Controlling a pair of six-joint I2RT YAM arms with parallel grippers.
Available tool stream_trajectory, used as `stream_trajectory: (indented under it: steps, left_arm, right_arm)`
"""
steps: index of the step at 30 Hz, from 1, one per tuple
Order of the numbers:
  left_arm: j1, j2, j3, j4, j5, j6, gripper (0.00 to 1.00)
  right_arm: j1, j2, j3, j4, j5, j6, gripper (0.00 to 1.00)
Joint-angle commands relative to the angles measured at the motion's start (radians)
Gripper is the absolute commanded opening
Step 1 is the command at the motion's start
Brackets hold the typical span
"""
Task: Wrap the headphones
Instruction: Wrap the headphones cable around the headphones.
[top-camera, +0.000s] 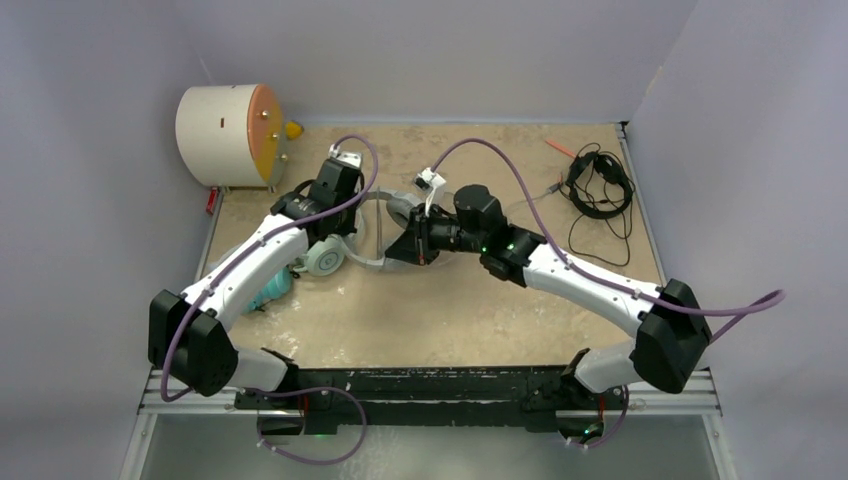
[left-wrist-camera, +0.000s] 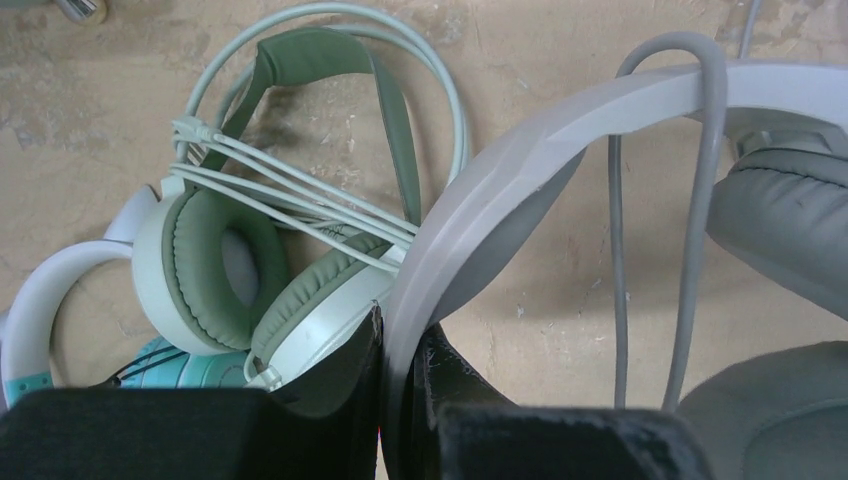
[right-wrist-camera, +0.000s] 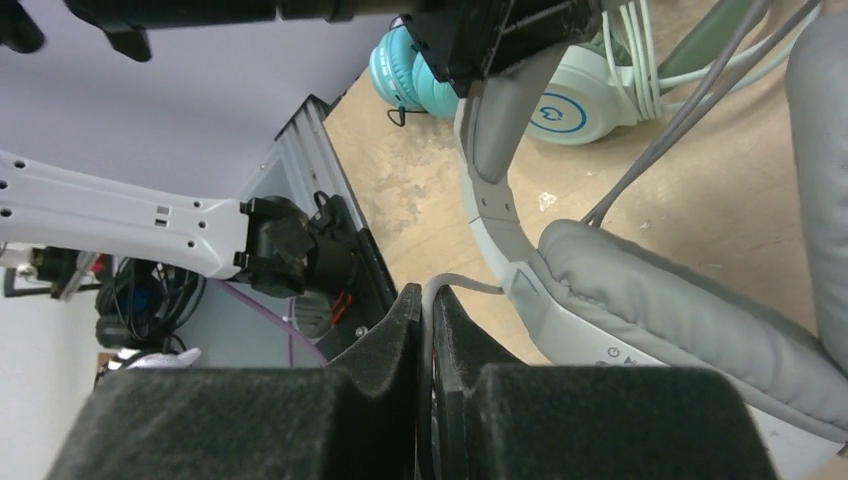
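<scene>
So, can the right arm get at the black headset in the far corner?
Probably not yet: the right gripper is pinched on the grey cable of the white-and-grey headset. The black headset lies on its own side with nothing between, so likely yes once it lets go.

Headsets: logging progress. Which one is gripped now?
The white-and-grey set: left end effector clamps its band, right end effector pinches its cable. The mint set, teal set and black set lie free.
</scene>
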Motion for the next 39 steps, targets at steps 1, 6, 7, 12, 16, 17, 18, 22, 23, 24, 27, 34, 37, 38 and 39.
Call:
stream_trajectory:
  steps: [1, 6, 7, 12, 16, 17, 18, 22, 23, 24, 27, 34, 37, 38, 39]
  left_arm:
    - [0.001, -0.001, 0.019, -0.015, 0.015, 0.018, 0.00]
    - [0.001, 0.019, 0.044, -0.039, 0.061, 0.018, 0.00]
    - [0.001, 0.023, 0.050, -0.043, 0.075, 0.018, 0.00]
    - [0.001, 0.031, 0.059, -0.049, 0.135, 0.025, 0.00]
    - [0.000, 0.034, 0.065, -0.061, 0.171, 0.024, 0.00]
    - [-0.001, 0.035, 0.065, -0.063, 0.180, 0.025, 0.00]
    - [-0.001, 0.036, 0.065, -0.065, 0.185, 0.028, 0.00]
    - [-0.001, 0.055, 0.069, -0.081, 0.179, 0.038, 0.00]
    - [-0.002, 0.060, 0.070, -0.084, 0.184, 0.039, 0.00]
    - [-0.002, 0.064, 0.072, -0.087, 0.189, 0.040, 0.00]
    - [-0.004, 0.069, 0.074, -0.088, 0.200, 0.041, 0.00]
    - [-0.008, 0.090, 0.092, -0.100, 0.212, 0.030, 0.00]
    - [-0.011, 0.085, 0.099, -0.101, 0.225, 0.029, 0.00]
    - [-0.011, 0.083, 0.100, -0.100, 0.231, 0.029, 0.00]
    - [-0.013, 0.080, 0.102, -0.102, 0.239, 0.029, 0.00]
  right_arm:
    - [-0.012, -0.040, 0.192, -0.181, -0.053, -0.186, 0.06]
    - [-0.016, -0.025, 0.277, -0.387, 0.007, -0.347, 0.00]
    - [-0.016, -0.030, 0.277, -0.408, 0.053, -0.375, 0.00]
    - [-0.018, -0.068, 0.259, -0.432, 0.205, -0.509, 0.03]
    - [-0.019, -0.070, 0.253, -0.433, 0.269, -0.559, 0.03]
    - [-0.018, -0.067, 0.254, -0.434, 0.288, -0.567, 0.02]
    - [-0.018, -0.066, 0.255, -0.435, 0.313, -0.574, 0.03]
    - [-0.018, -0.069, 0.255, -0.421, 0.403, -0.626, 0.07]
    - [-0.019, -0.069, 0.254, -0.416, 0.408, -0.635, 0.07]
    - [-0.019, -0.068, 0.255, -0.412, 0.427, -0.646, 0.07]
    - [-0.018, -0.064, 0.260, -0.409, 0.451, -0.664, 0.09]
    - [-0.018, -0.069, 0.242, -0.363, 0.530, -0.677, 0.14]
    - [-0.018, -0.075, 0.219, -0.315, 0.567, -0.687, 0.15]
    - [-0.019, -0.074, 0.213, -0.302, 0.575, -0.691, 0.15]
    - [-0.018, -0.074, 0.208, -0.290, 0.583, -0.694, 0.15]
